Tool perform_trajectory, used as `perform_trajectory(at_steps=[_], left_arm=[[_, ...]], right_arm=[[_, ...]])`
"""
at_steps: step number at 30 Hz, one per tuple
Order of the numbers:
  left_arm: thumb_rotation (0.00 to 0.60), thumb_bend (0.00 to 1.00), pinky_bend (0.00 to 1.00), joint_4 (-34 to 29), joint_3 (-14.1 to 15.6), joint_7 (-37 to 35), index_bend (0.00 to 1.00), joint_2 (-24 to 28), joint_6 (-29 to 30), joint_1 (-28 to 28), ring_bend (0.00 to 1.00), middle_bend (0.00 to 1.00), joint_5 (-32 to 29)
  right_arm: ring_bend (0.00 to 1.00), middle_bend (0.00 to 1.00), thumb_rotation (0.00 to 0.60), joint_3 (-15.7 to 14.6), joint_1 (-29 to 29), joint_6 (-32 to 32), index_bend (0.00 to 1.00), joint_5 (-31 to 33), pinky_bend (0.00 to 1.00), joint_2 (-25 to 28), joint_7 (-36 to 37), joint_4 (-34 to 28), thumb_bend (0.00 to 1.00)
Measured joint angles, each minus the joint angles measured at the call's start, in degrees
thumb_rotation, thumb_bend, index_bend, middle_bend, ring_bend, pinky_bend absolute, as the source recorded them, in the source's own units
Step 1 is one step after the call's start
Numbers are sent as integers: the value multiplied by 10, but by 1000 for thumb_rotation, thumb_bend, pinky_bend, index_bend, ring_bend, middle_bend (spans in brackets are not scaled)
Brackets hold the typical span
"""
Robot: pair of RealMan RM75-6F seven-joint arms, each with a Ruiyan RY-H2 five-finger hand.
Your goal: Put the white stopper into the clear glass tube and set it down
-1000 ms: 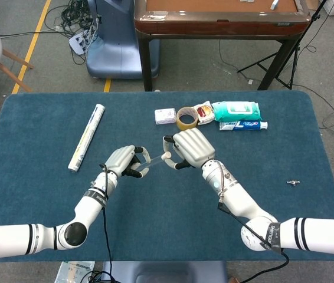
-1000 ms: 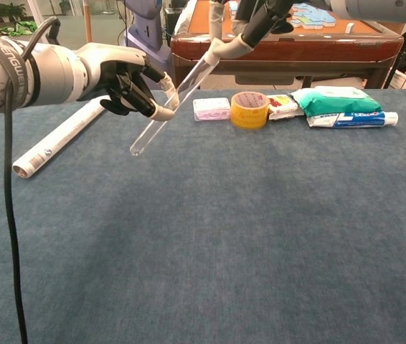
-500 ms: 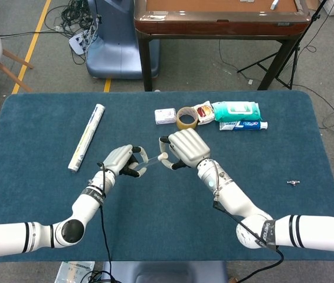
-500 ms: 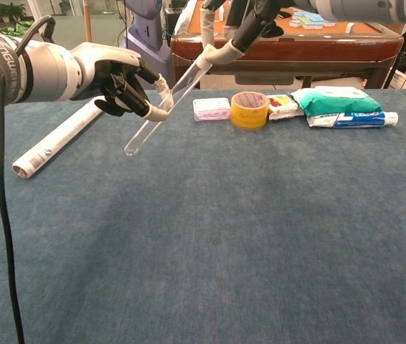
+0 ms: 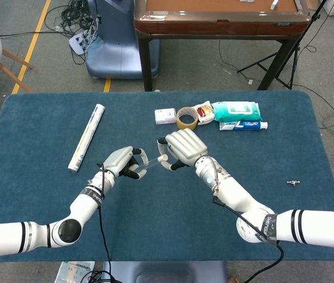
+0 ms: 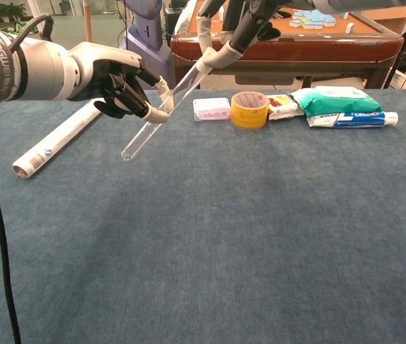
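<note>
My left hand (image 6: 120, 80) (image 5: 121, 161) grips the clear glass tube (image 6: 156, 115) above the table, tilted with its closed end low and to the left. The tube's open top end points up toward my right hand (image 5: 180, 148) (image 6: 236, 27). The right hand pinches the white stopper (image 6: 204, 63) (image 5: 162, 159) right at the tube's mouth. Whether the stopper sits inside the mouth or only touches it is hard to tell.
A rolled paper tube (image 5: 87, 137) lies at the left on the blue table (image 5: 285, 130). Along the far edge sit a small white box (image 5: 165, 115), a tape roll (image 5: 186, 118), a snack packet (image 5: 205, 111), a green wipes pack (image 5: 236, 110) and a toothpaste tube (image 5: 243, 125). A small metal piece (image 5: 293, 183) lies far right.
Both hands, with tube and stopper, have drifted very slightly left. The stopper stays at the tube's mouth.
</note>
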Motion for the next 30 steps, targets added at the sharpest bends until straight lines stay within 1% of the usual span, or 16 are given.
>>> perform_trajectory(at_steps=[5,18,27,30], left_arm=[[600,354,1000,0,4,-5,617,2,-2,0,996,1000,4],[600,354,1000,1,9,-18,617,6,-8,-4,997,1000,9],[600,354,1000,4,12,-27,617,8,-13,-5,996,1000,9],[600,354,1000,6,13,-29,617,8,-15,-7,996,1000,8]], right_arm=[[905,874,600,-4,7,-15,596,4,837,9,12,2,371],[904,868,600,-14,23,-27,589,10,837,22,27,2,371],[900,859,600,-21,30,-32,508,12,837,28,38,4,366],[899,859,600,-23,32,-31,472,11,837,28,41,5,345]])
